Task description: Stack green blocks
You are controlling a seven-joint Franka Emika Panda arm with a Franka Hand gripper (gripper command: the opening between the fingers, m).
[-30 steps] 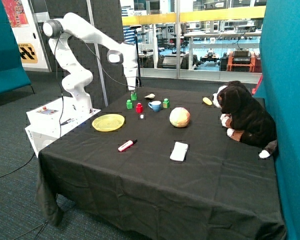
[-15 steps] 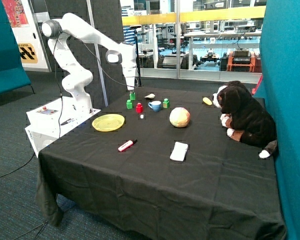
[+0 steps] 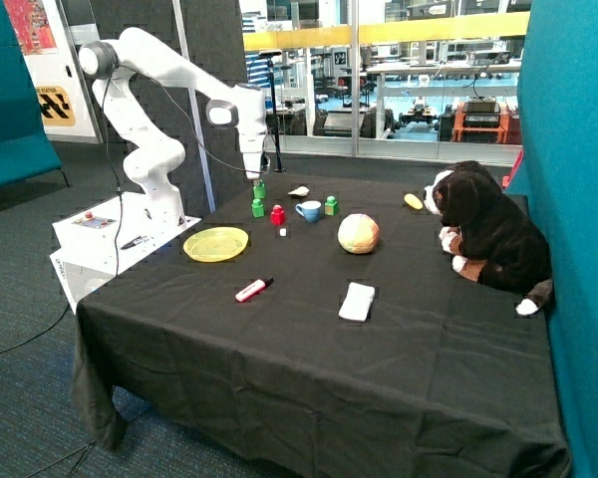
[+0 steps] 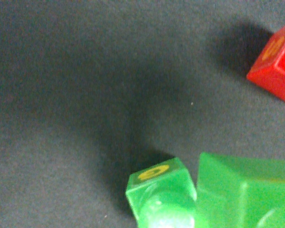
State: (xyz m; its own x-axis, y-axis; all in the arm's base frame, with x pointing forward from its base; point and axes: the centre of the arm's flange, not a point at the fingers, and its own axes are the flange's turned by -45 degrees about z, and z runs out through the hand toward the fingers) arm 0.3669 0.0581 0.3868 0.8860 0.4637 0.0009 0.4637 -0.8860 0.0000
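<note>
My gripper is shut on one green block and holds it in the air just above a second green block, which stands on the black cloth beside the small red block. The third green block stands past the blue cup. In the wrist view the held green block fills the corner close to the camera. The standing green block with its stud is right beside it, and the red block lies further off.
A yellow plate lies near the table's edge by the robot base. A round yellowish ball, a red and white marker, a white flat object and a plush dog are also on the table.
The gripper has carried the green block sideways, away from the blue cup, and it now hangs over the green block next to the red one.
</note>
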